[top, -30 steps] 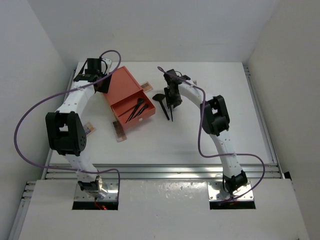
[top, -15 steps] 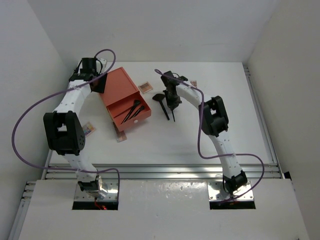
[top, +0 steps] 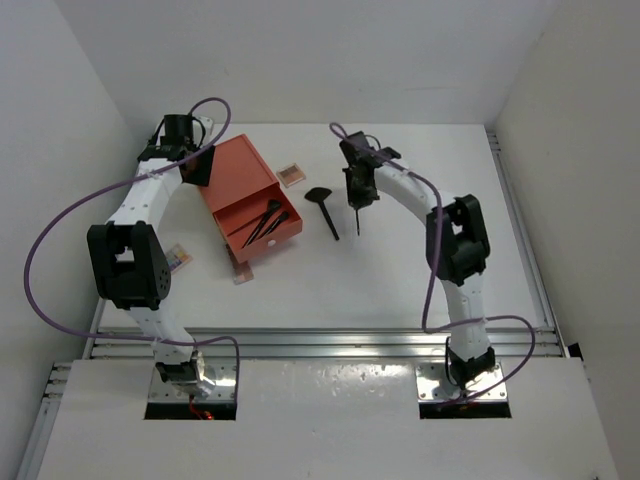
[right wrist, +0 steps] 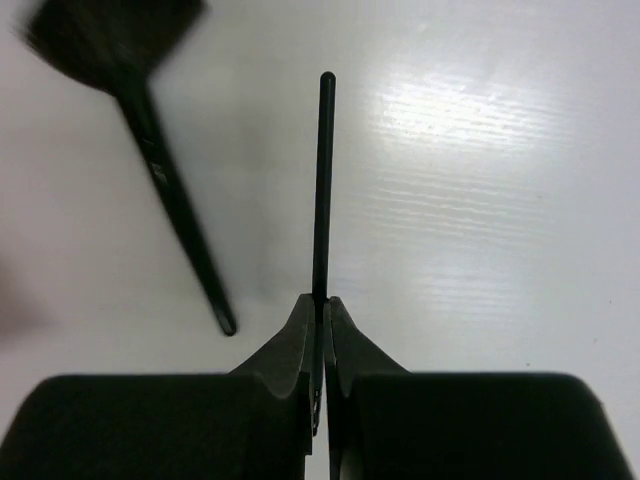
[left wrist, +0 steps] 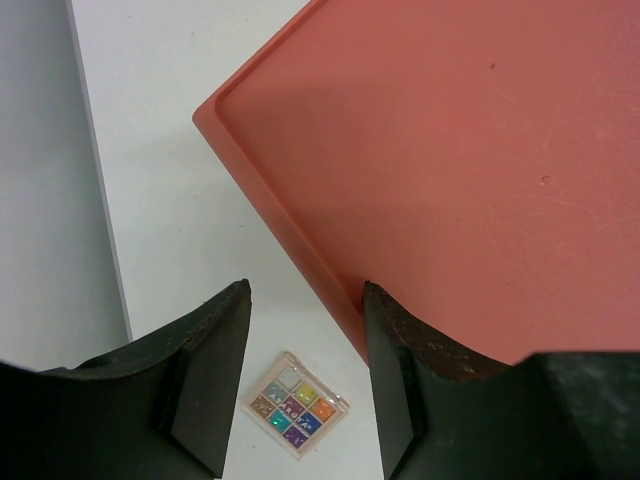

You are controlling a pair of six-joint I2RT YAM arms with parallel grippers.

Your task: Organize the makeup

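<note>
Nearest me on the worktop (top: pixel 400 290), a multicolour palette (top: pixel 178 258) lies left of the box, well apart from it. A brownish palette (top: pixel 240 271) sits at the near corner of the drawer.

The drawer (top: pixel 262 225) stands pulled out of the orange box (top: pixel 235 170) toward me. A few black brushes (top: pixel 268 218) lie slantwise inside it, heads toward the far end.

Right of the drawer, a fan brush (top: pixel 322 205) rests flat on the worktop, head farthest from me.

Just beside it my right claw (top: pixel 358 195) is pinched tight on the top of a slim black stick (top: pixel 358 220), which points down and toward me. I cannot tell whether its tip touches the worktop.

Beyond the box, a third palette (top: pixel 290 175) lies near its far right side.

Farthest off, my left claw (top: pixel 195 165) hangs at the box's far left edge. It is about half open and holds nothing. In its wrist view one finger (left wrist: pixel 400 380) overlaps that edge, and the multicolour palette shows between the two.
</note>
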